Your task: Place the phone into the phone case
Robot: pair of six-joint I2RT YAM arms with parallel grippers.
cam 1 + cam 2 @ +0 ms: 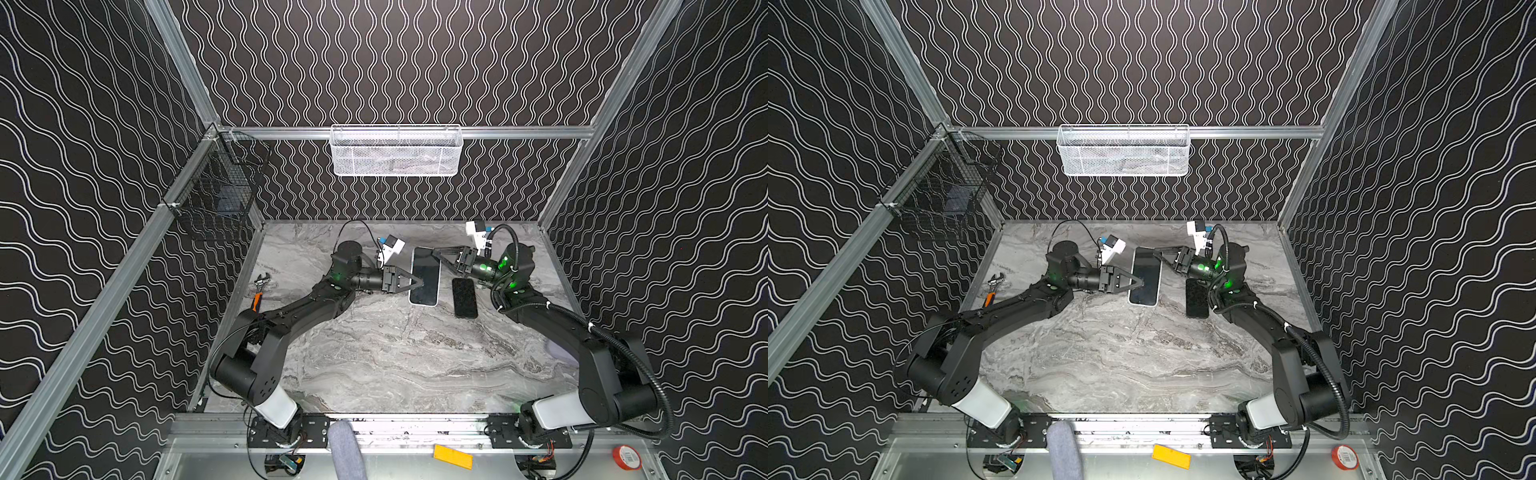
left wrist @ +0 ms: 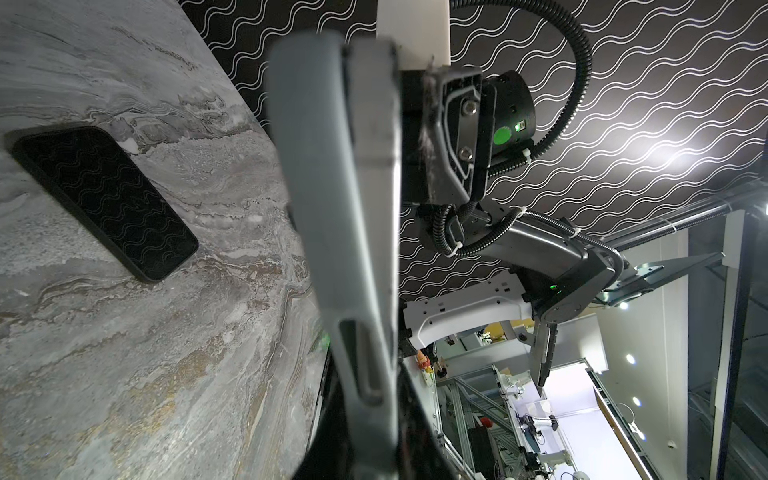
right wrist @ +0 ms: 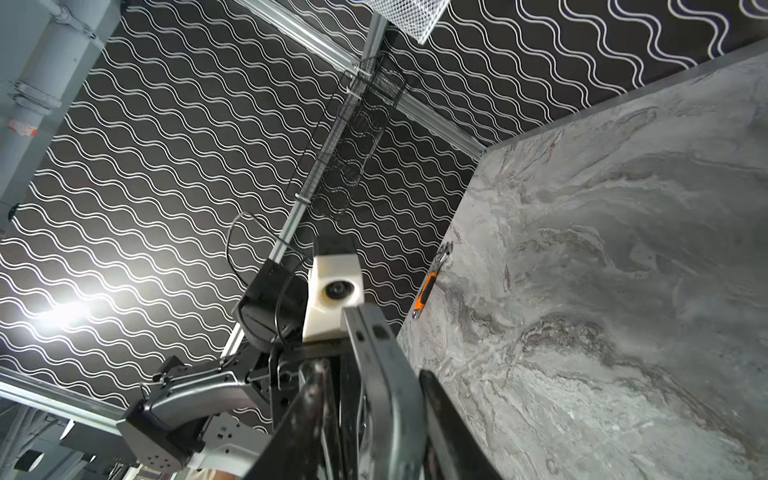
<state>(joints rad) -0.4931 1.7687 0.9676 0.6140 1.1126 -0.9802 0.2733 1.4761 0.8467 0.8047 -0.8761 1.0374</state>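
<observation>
The phone case, pale grey with a dark inside, hangs well above the marble table at the back middle. My left gripper is shut on its left long edge. My right gripper is closing over its far right corner. In the left wrist view the phone case runs edge-on out from between the jaws. In the right wrist view its rim sits between the two fingers. The black phone lies flat, screen up, on the table just right of the case, below the right wrist, and nothing touches it.
An orange-handled wrench lies by the table's left edge. A black wire basket hangs on the left wall and a white mesh basket on the back rail. A yellow block and red tape sit on the front ledge.
</observation>
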